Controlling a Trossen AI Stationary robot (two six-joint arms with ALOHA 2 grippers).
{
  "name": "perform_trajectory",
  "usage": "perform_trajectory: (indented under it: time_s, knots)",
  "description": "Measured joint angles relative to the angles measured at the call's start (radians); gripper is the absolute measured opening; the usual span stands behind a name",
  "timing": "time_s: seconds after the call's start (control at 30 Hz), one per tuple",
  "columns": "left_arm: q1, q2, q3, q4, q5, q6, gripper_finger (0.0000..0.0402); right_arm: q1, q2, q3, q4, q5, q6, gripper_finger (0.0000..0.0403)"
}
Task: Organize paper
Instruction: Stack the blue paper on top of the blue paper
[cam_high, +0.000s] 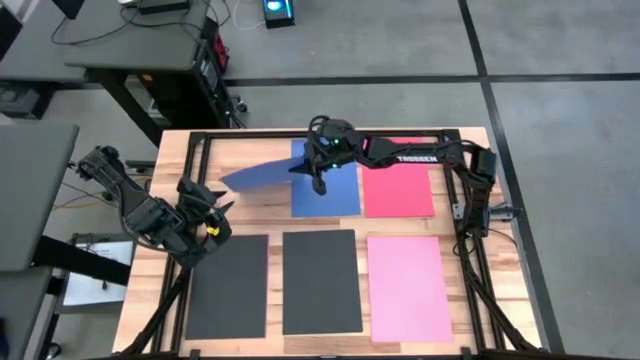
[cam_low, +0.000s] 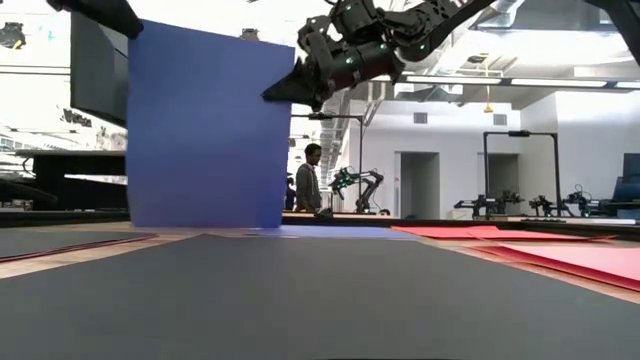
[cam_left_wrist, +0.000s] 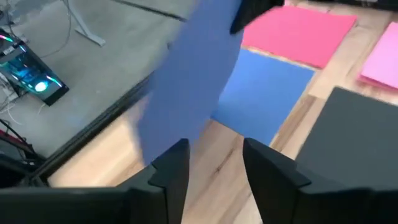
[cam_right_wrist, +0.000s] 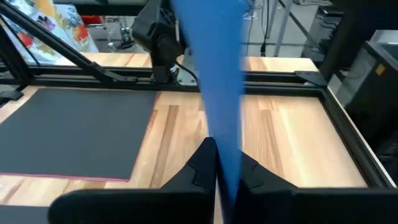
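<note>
Risk sits with the lifted blue sheet (cam_high: 262, 174): right claw (cam_high: 318, 181) pinches one edge above the bench (cam_high: 262, 215), left claw (cam_high: 215, 210) stands parted just beside the free end; it may droop or land crooked.

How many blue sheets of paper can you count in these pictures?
2: one blue sheet lies flat on the table's far middle; the lifted blue sheet hangs from the right hand. More may lie underneath.
</note>
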Motion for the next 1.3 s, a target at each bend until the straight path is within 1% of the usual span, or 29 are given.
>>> perform_trajectory:
  time_s: [0.13, 0.23, 0.3, 0.47, 0.6, 0.7, 0.77, 0.87, 0.97, 1.07, 1.17, 1.3]
  knots:
    - [0.000, 0.000, 0.000, -0.021, 0.032, -0.037, 0.0147, 0.007, -0.014, 0.000, -0.001, -0.002, -0.010, 0.0000]
    - [0.000, 0.005, -0.002, -0.068, 0.060, -0.109, 0.0156, 0.005, -0.014, 0.000, -0.004, -0.002, -0.016, 0.0000]
    - [0.001, 0.008, -0.015, -0.082, 0.058, -0.151, 0.0162, 0.003, -0.014, 0.000, -0.004, -0.002, -0.020, 0.0000]
    - [0.001, 0.008, -0.061, -0.053, 0.032, -0.193, 0.0171, 0.001, -0.035, 0.011, -0.029, -0.002, -0.033, 0.0000]
    - [0.002, 0.009, -0.092, 0.001, 0.026, -0.197, 0.0172, -0.004, -0.115, 0.026, -0.102, -0.002, -0.064, 0.0000]
    - [0.002, 0.014, -0.097, 0.052, 0.021, -0.150, 0.0172, -0.005, -0.193, 0.026, -0.195, -0.001, -0.092, 0.0000]
    - [0.002, 0.016, -0.097, 0.091, -0.013, -0.103, 0.0172, -0.004, -0.246, 0.026, -0.239, -0.001, -0.098, 0.0000]
    - [0.001, 0.016, -0.097, 0.168, -0.103, -0.038, 0.0172, -0.003, -0.314, 0.026, -0.288, 0.005, -0.102, 0.0000]
    - [0.002, 0.019, -0.098, 0.258, -0.177, 0.085, 0.0172, -0.004, -0.362, 0.026, -0.322, 0.020, -0.101, 0.0000]
    - [0.002, 0.030, -0.131, 0.365, -0.267, 0.197, 0.0172, 0.003, -0.394, 0.026, -0.356, 0.047, -0.102, 0.0000]
    - [0.002, 0.022, -0.191, 0.435, -0.284, 0.245, 0.0172, 0.005, -0.417, 0.026, -0.387, 0.059, -0.105, 0.0000]
    - [0.014, 0.014, -0.278, 0.550, -0.273, 0.299, 0.0172, 0.003, -0.420, 0.026, -0.410, 0.067, -0.106, 0.0000]
